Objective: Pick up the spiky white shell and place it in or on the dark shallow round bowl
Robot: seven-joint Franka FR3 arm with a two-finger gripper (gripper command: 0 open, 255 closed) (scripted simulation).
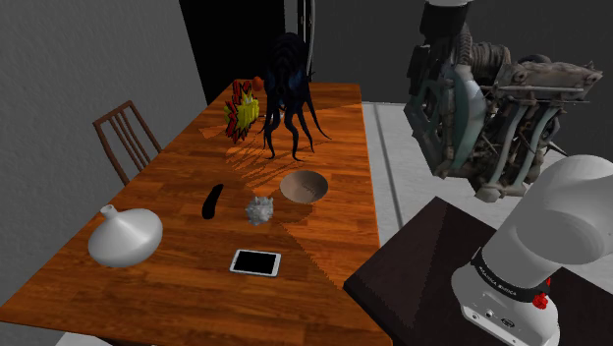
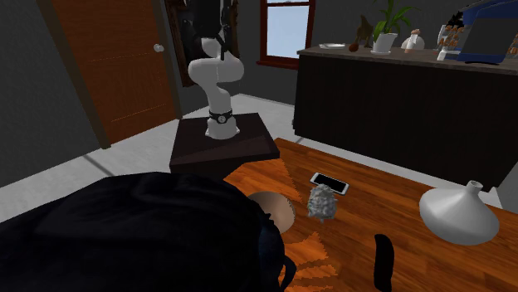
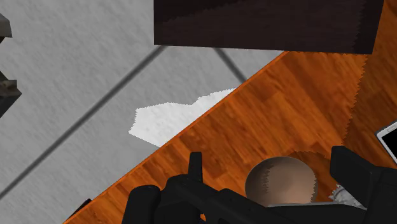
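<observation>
— Where's the shell (image 1: 258, 209)?
— On the tabletop (image 1: 196, 285), about the middle of the shoulder view, just down and left of the bowl (image 1: 303, 186). The two are near each other but apart. A phone (image 1: 255, 262) lies below it and a black stick (image 1: 210, 201) to its left.

— And from the jaws?
— They're spread and hold nothing, up over the tabletop's edge by the stand (image 1: 413, 285). In the wrist view the bowl shows between the fingers (image 3: 194, 168) (well beneath them, not clasped). A jagged white scrap, which I take for the shell, peeks out beside the other finger, at the bowl's side. So I'd judge the move is down and across to that side.

— Long axis?
— None worth lining up on. It's a roundish spiky clump.

— Is the bowl dark?
— It looks tan-brown here.

— Any writing?
— A dark band (image 1: 501, 278) round the arm's base has pale lettering, too small to read. The phone's screen is blank.
</observation>
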